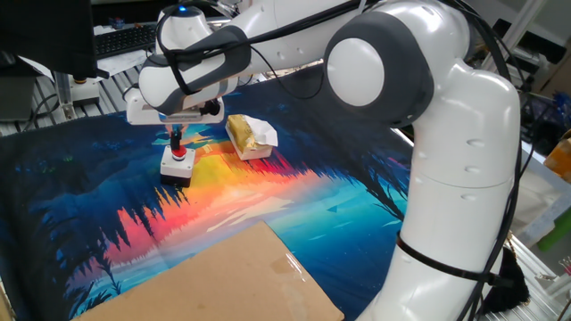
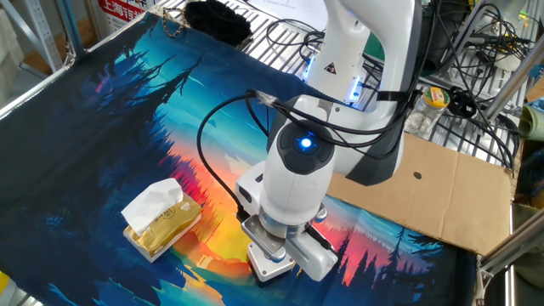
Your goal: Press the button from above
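Item 1: the button (image 1: 177, 158). Red round cap on a low square silver-grey base, standing upright on the table (image 1: 80, 205), on the colourful printed mat near the border of its orange and blue areas. In the other fixed view only the base (image 2: 270, 262) shows, mostly hidden under the arm's wrist.

Item 2: the claw (image 1: 176, 139). Pointing straight down, directly above the button's cap. Dark fingertips appear as one narrow dark shape just over or touching the cap; contact cannot be confirmed. No gap or contact between the fingertips is discernible, so whether the claw is spread or pressed together cannot be told. In the other fixed view the claw is hidden beneath the white wrist housing.

Item 3: yellow block with white paper (image 1: 251, 135). Lies on the mat just beside the button, not touching it; also seen in the other fixed view (image 2: 160, 218).

Item 4: cardboard sheet (image 1: 232, 281). Flat, at the mat's near edge, well apart from the button.
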`<state>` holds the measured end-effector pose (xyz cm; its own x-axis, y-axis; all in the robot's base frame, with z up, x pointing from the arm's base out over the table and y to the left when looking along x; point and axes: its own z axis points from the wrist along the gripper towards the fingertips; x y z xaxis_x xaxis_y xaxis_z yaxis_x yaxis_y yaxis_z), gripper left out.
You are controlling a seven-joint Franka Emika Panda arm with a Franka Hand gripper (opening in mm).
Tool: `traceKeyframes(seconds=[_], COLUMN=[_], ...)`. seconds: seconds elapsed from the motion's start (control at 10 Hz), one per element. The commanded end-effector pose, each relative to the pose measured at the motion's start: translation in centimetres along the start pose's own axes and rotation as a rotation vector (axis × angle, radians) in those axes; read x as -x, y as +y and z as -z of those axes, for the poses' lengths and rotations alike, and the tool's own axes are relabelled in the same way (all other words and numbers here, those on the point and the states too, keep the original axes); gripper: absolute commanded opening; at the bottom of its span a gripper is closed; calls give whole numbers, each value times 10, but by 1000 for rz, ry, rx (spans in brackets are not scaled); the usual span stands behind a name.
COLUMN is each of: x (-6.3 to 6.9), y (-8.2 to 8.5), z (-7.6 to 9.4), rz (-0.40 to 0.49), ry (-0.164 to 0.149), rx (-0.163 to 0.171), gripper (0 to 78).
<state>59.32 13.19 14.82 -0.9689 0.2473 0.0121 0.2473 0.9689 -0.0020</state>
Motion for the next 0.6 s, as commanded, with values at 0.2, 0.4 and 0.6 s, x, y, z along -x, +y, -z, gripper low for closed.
traceKeyframes(seconds=[0.2, 0.4, 0.6], x=[-15, -21, -25], y=[-7, -13, -17], z=[-28, -26, -21], rz=[6, 10, 16], ry=[9, 13, 16], rx=[-24, -23, -28], gripper=[0, 0, 0])
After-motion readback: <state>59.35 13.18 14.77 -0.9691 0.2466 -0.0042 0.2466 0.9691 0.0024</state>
